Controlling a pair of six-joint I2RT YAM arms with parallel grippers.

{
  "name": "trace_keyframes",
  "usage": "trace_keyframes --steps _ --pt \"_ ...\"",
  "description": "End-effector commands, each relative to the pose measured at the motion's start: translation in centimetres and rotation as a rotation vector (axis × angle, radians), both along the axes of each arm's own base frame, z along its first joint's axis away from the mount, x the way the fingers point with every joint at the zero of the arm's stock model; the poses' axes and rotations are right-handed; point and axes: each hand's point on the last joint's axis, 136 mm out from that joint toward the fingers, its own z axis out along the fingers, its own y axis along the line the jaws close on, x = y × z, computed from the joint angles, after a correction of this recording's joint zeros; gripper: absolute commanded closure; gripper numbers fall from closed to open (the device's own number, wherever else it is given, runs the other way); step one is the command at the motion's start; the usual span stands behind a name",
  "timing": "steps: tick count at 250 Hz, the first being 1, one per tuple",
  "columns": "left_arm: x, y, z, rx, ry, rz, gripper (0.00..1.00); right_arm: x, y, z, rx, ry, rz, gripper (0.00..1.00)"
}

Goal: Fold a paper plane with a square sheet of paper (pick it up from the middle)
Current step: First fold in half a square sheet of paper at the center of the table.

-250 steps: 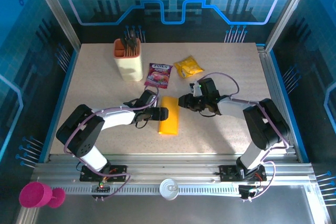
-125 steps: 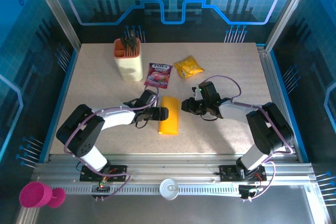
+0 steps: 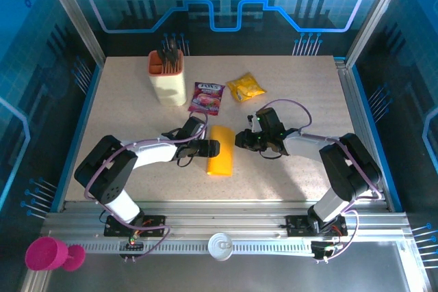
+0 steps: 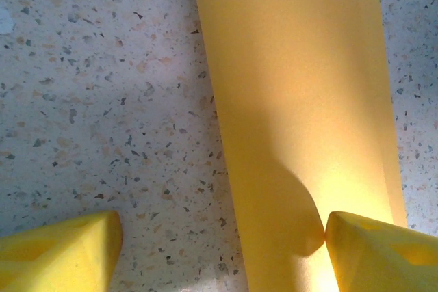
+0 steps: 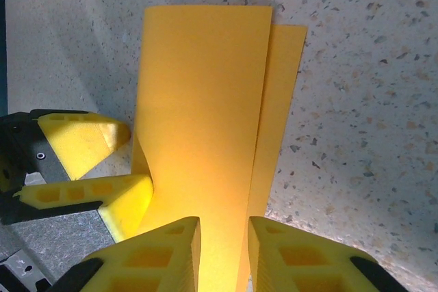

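The square sheet of paper (image 3: 220, 150) lies on the table, folded into a narrow orange-yellow strip whose lower layer (image 5: 280, 100) peeks out along one side. My left gripper (image 3: 212, 147) is at the strip's left edge and open wide. In the left wrist view one of its fingers (image 4: 383, 254) rests on the paper (image 4: 301, 100) and the other (image 4: 61, 254) is over bare table. My right gripper (image 3: 239, 139) is low over the strip's right edge. Its two fingers (image 5: 161, 258) stand a small gap apart above the paper (image 5: 205, 100), gripping nothing. The left gripper (image 5: 135, 162) shows beside it.
A beige holder (image 3: 168, 80) with dark utensils stands at the back left. A purple printed packet (image 3: 207, 97) and a crinkled yellow snack packet (image 3: 246, 87) lie just behind the paper. A pink cup (image 3: 46, 254) sits off the table, front left.
My right gripper has slid slightly nearer, over the paper's right edge, and its jaws have narrowed. The left arm and the paper have stayed put.
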Motion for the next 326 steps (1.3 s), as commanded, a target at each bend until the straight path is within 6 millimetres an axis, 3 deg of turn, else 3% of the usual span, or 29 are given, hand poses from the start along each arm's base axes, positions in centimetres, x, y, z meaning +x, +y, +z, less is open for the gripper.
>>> trace_keyframes --steps 1,168,270,294,326 --pt "-1.1 -2.3 -0.6 -0.045 0.043 -0.098 0.21 -0.4 0.1 -0.9 -0.032 0.011 0.010 0.75" --pt "-1.5 -3.5 -1.1 -0.044 0.058 -0.145 0.21 -0.6 0.9 -1.1 -0.044 0.009 0.025 0.77" --pt "-1.9 -3.6 -1.7 -0.040 0.067 -0.152 0.21 1.4 -5.3 1.9 -0.100 -0.057 -0.212 0.80" --pt "-2.0 -3.6 -1.8 -0.040 0.070 -0.155 0.21 1.1 -5.2 1.8 -0.089 -0.057 -0.206 0.81" --pt "-2.1 -3.6 -1.9 -0.039 0.071 -0.165 0.21 0.4 -3.5 1.1 -0.055 -0.038 -0.145 0.81"
